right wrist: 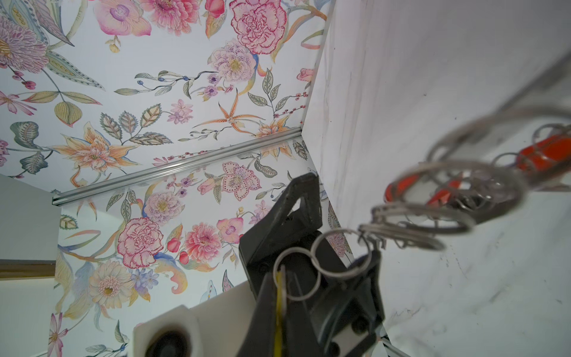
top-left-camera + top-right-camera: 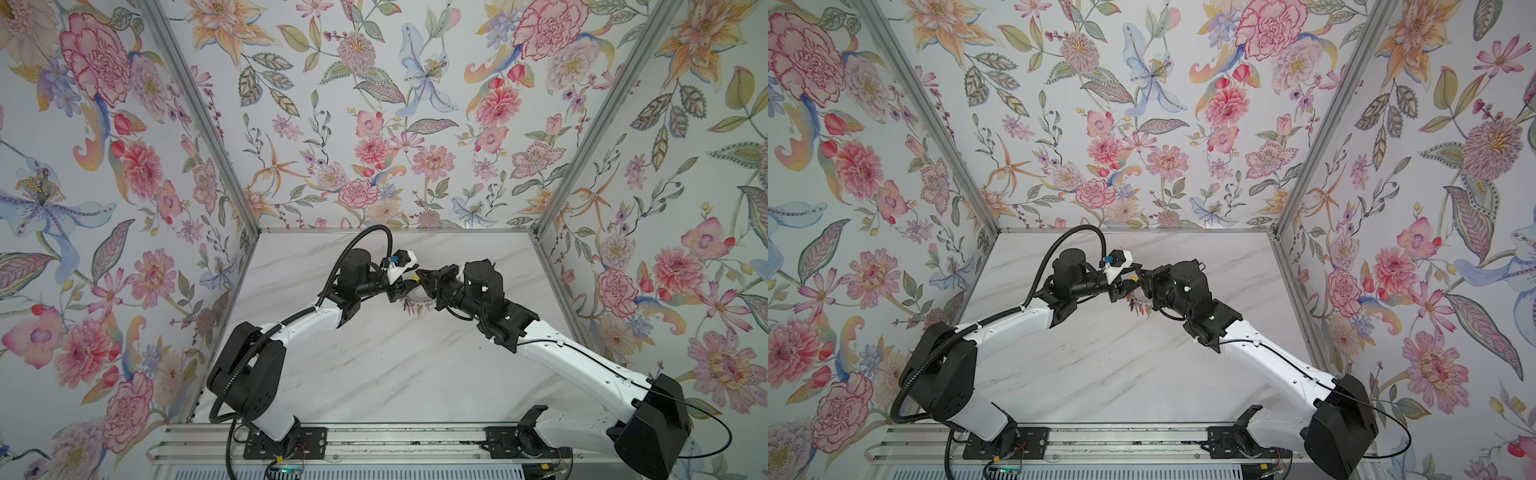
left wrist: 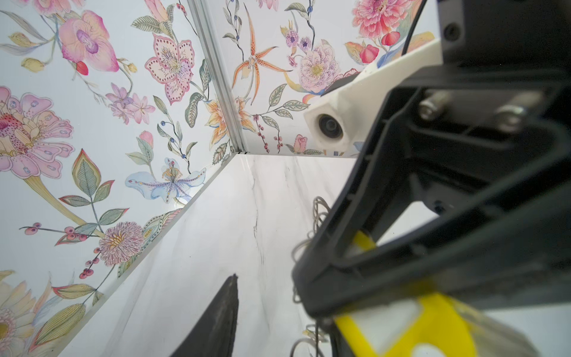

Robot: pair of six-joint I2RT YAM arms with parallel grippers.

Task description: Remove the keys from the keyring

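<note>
Yellow-tagged key point(image 3: 432, 324), pinched in the clamped-shut right gripper point(image 3: 309, 296), points its tag toward the left gripper point(image 2: 405, 287) (jaws parted, just beside it), while the keyring point(image 2: 417, 297) sits just below, between them.

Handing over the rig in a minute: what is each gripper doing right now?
Left gripper: open, holding nothing.
Right gripper: shut on the yellow-tagged key.

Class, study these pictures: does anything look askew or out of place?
Yes: the flat grey metal keyring disc hangs in mid-air, red-tagged keys dangling beneath, while one yellow-tagged key is held out by the right gripper, jaws shut.
</note>
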